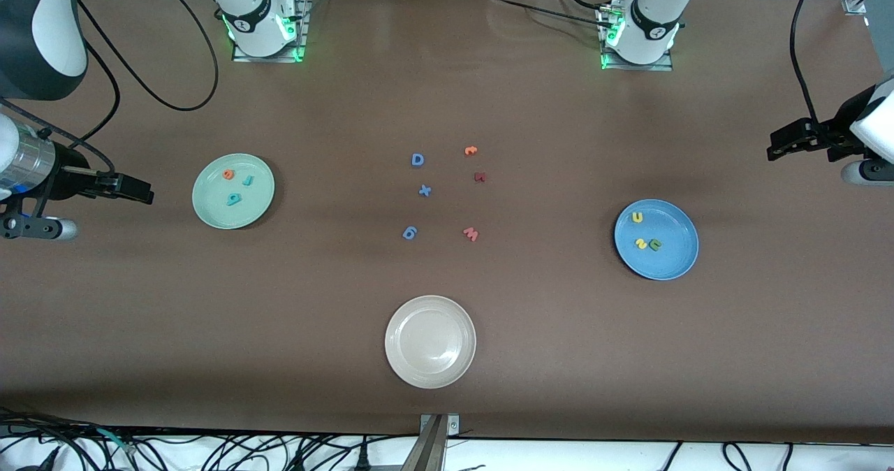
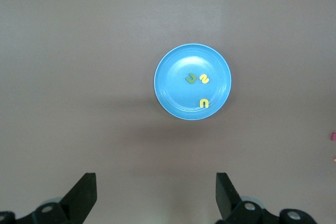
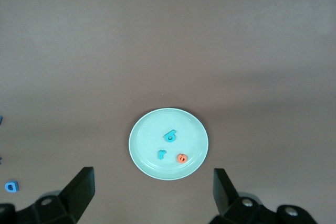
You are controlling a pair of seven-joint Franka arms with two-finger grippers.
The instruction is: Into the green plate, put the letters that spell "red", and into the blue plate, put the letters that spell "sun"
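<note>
The green plate (image 1: 209,202) (image 3: 147,140) holds the orange "e" (image 1: 228,174) (image 3: 181,158), the thin teal "r" (image 1: 250,181) (image 3: 162,154) and the teal "d" (image 1: 234,199) (image 3: 169,136). On the blue plate (image 1: 674,258) (image 2: 173,95) lie the yellow "u" (image 1: 637,216) (image 2: 203,103), the yellow "s" (image 1: 641,244) (image 2: 205,78) and the green "n" (image 1: 655,244) (image 2: 191,78). My right gripper (image 1: 143,190) (image 3: 153,190) hangs open and holds nothing, over bare table at the right arm's end beside the green plate. At the left arm's end, my left gripper (image 1: 774,144) (image 2: 156,192) is open too, over bare table beside the blue plate.
A cream-white plate (image 1: 430,342) stands empty near the front edge. Loose letters lie mid-table: a blue "D" (image 1: 418,159), a blue "x" (image 1: 424,191), another blue one (image 1: 410,233), an orange one (image 1: 471,151), a dark red one (image 1: 479,177), a pink one (image 1: 471,233).
</note>
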